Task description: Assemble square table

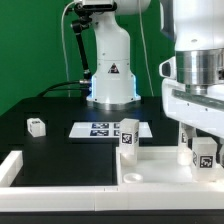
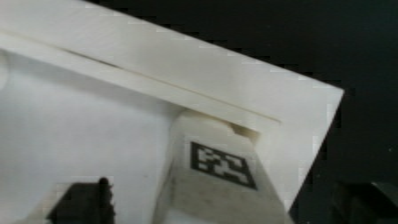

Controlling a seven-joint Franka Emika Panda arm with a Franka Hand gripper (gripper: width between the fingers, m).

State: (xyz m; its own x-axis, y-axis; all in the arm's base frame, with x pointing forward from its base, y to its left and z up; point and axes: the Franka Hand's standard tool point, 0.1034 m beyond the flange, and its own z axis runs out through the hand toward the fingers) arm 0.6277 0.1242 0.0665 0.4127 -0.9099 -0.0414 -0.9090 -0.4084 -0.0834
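at the exterior view's left edge, a low white rail (image 1: 10,166) lies on the black surface (image 1: 50,150). it meets a long front rail (image 1: 60,196) that runs along the near side. behind them, well apart from everything else, a small loose leg (image 1: 36,126) lies alone.

toward the middle, the marker board (image 1: 100,129) lies flat in front of the white robot base (image 1: 110,60). just beside the board's right end, an upright leg (image 1: 128,135) with a black-and-white tag stands at the far left corner of the square table slab (image 1: 155,168). whether it sits in a socket there cannot be told.

the slab lies hollow side up on the exterior view's right, its raised rim showing and its near edge close to the front rail.

furthest right, the end effector (image 1: 200,132) hangs over the slab's right part, close to the camera. directly under it is a tagged leg (image 1: 203,154). in the wrist view this tagged leg (image 2: 222,165) stands upright beside the slab's (image 2: 107,110) rim near a corner. one dark finger (image 2: 82,200) shows a little apart from the leg's side. the end effector is apart, not clamped on the leg.
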